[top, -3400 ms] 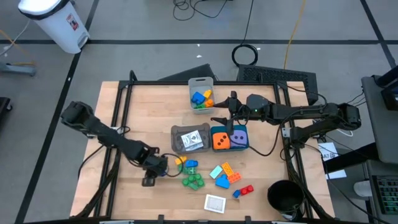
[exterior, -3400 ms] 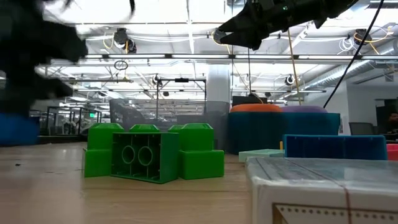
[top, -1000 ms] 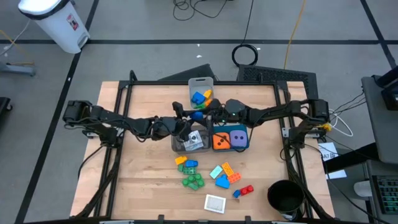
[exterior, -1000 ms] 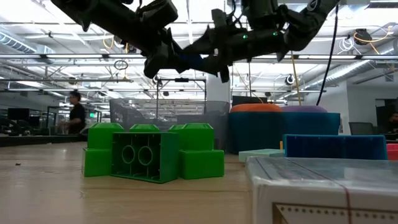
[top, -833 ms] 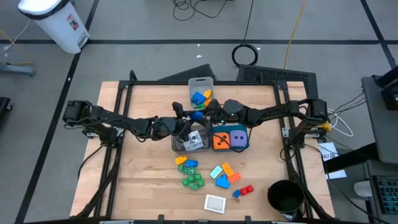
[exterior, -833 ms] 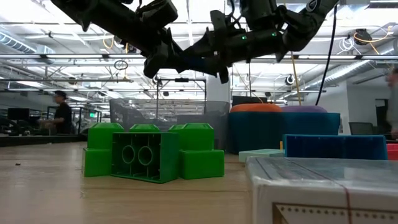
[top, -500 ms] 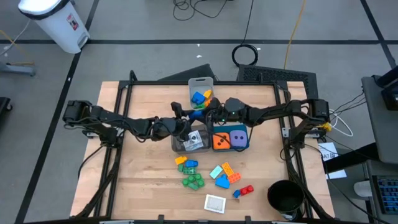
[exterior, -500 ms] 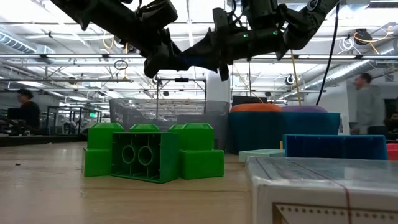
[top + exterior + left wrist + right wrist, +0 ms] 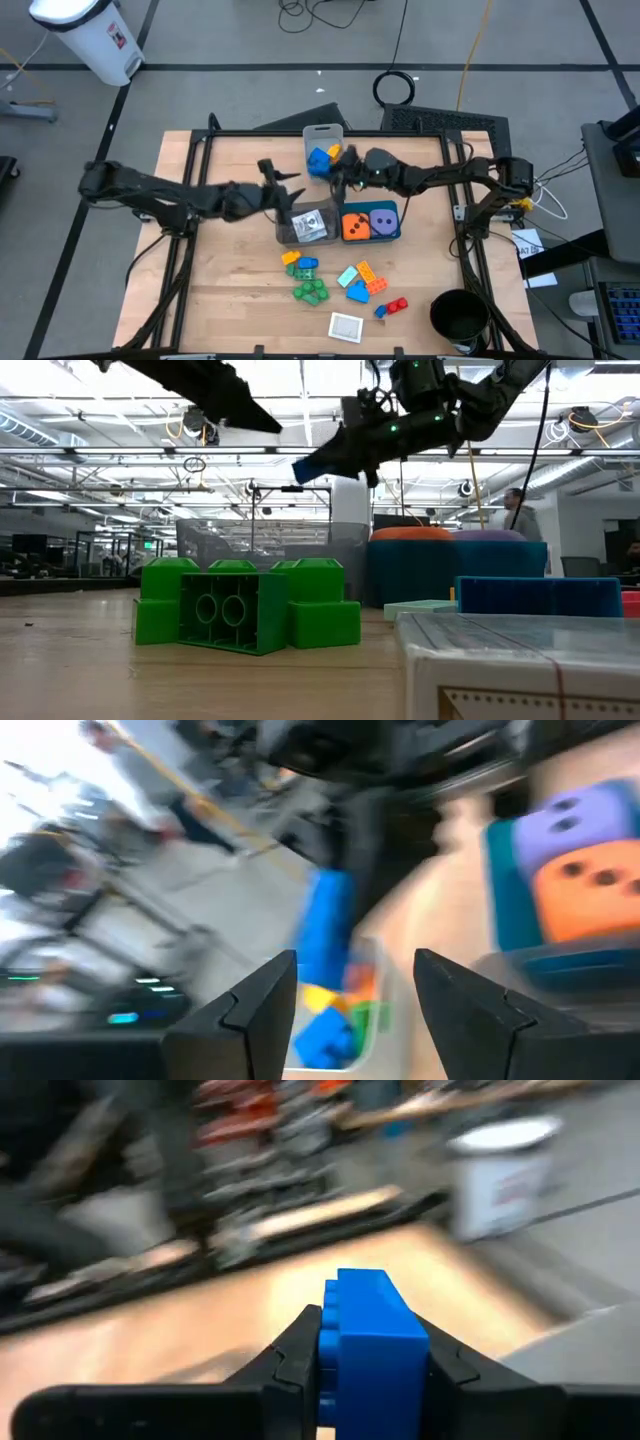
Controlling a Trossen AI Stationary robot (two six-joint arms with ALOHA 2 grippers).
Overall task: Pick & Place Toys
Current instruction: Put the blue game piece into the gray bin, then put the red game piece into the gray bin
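Observation:
A blue brick (image 9: 368, 1325) hangs in the air with my right gripper (image 9: 336, 171) shut on it, by the near end of the pale grey bin (image 9: 323, 131), which holds blue, yellow and green bricks. My left gripper (image 9: 284, 178) stands open with nothing between its fingers, a little to the brick's left. Its wrist view shows the blue brick (image 9: 326, 925) ahead of the fingers. An orange die (image 9: 353, 226) and a purple die (image 9: 383, 221) sit in the teal bin (image 9: 372, 239). Loose bricks (image 9: 310, 290) and a white-edged card (image 9: 346, 325) lie on the near part of the table. My right gripper pinches the blue brick by two opposite sides (image 9: 330, 1350) between its two fingers. The fingers come about level from the table's right side. The brick's free end (image 9: 308, 468) sticks out past the fingertips, and the brick is lifted clear of table and bins.
A grey bin (image 9: 290, 237) holding cards stands left of the teal bin, under the space between both arms. The big green brick (image 9: 240, 618) fills the low view's foreground. A black cup (image 9: 458, 318) stands at the near right corner. A person (image 9: 518, 510) is in the room behind.
My left gripper has let go of the blue brick, drawn back toward the table's left and risen. My right gripper has shut on the brick and carried it a little toward the far edge and the pale grey bin.

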